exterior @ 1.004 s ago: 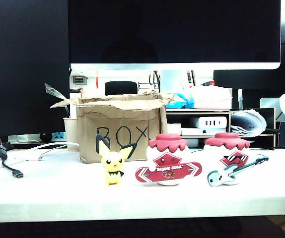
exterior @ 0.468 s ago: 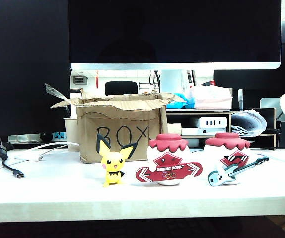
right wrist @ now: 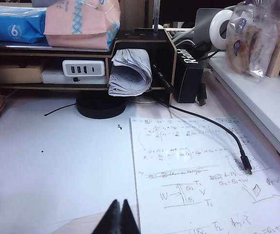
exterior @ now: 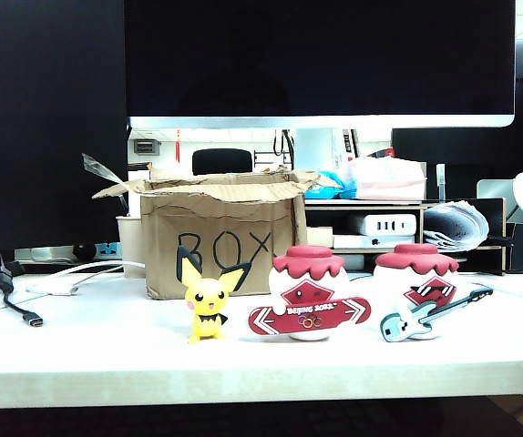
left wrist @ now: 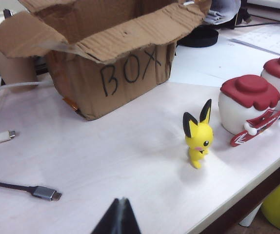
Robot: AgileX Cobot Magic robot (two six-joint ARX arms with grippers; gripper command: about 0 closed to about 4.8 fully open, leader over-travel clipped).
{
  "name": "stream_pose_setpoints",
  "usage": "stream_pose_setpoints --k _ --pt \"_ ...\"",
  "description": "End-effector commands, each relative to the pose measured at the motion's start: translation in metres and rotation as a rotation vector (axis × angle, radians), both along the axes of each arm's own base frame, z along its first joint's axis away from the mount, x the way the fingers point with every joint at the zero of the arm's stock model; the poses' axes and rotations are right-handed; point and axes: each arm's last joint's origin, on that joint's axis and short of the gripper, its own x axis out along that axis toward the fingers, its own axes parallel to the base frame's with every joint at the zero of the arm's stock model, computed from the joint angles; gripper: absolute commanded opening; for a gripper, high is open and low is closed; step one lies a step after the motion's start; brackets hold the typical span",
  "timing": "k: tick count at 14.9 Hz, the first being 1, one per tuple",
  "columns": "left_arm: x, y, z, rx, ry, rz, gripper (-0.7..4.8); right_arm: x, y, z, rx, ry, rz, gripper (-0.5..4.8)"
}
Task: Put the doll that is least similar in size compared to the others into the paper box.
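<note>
Right now the small yellow doll [exterior: 207, 305] with black-tipped pointed ears, pink cheeks and a black collar is standing upright on the pale wooden table [exterior: 107, 355], just in front of the brown cardboard paper box [exterior: 220, 238] and apart from it. The box is sitting with its ragged torn flaps [left wrist: 130, 34] spread open and the word "BOX" handwritten in black on its front. Beside the yellow doll, away from the box's left end, the white doll with a red cap and a red snowboard [exterior: 309, 293] is resting on the table, and beyond that one the white red-capped doll with a blue guitar [exterior: 423, 291] is standing; both are clearly bigger than the yellow one.

In the left wrist view the left end effector [left wrist: 119, 218] is showing its two dark fingertips pressed together, closed and gripping nothing, hovering above bare table some way in front of the box, with the yellow doll [left wrist: 198, 133] well apart from it. A grey USB-C cable plug [left wrist: 45, 193] is lying near that end effector.

In the right wrist view the right end effector [right wrist: 117, 217] is also closed and empty, hanging over the edge of a handwritten paper sheet [right wrist: 193, 170], facing a black wooden desk shelf [right wrist: 145, 46] holding a roll of papers [right wrist: 129, 73], far from the box
</note>
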Motion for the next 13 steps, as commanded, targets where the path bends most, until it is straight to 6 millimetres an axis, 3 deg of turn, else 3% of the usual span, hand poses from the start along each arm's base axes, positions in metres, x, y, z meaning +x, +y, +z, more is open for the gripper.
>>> stream_pose_setpoints --k 1,7,11,13 --pt "0.0 0.0 0.001 -0.002 -0.003 -0.002 -0.05 0.0 0.0 0.0 0.006 -0.014 0.0 0.0" --pt "0.0 0.0 0.001 -0.002 -0.004 -0.001 -0.05 0.0 0.001 0.001 0.007 -0.019 0.028 -0.01" --pt "0.0 0.0 0.001 -0.003 -0.005 -0.001 -0.05 -0.002 0.01 0.018 0.109 -0.173 0.357 -0.01" --pt "0.0 0.0 0.001 -0.004 -0.006 -0.001 -0.05 -0.005 0.014 0.021 0.264 -0.153 0.52 -0.01"
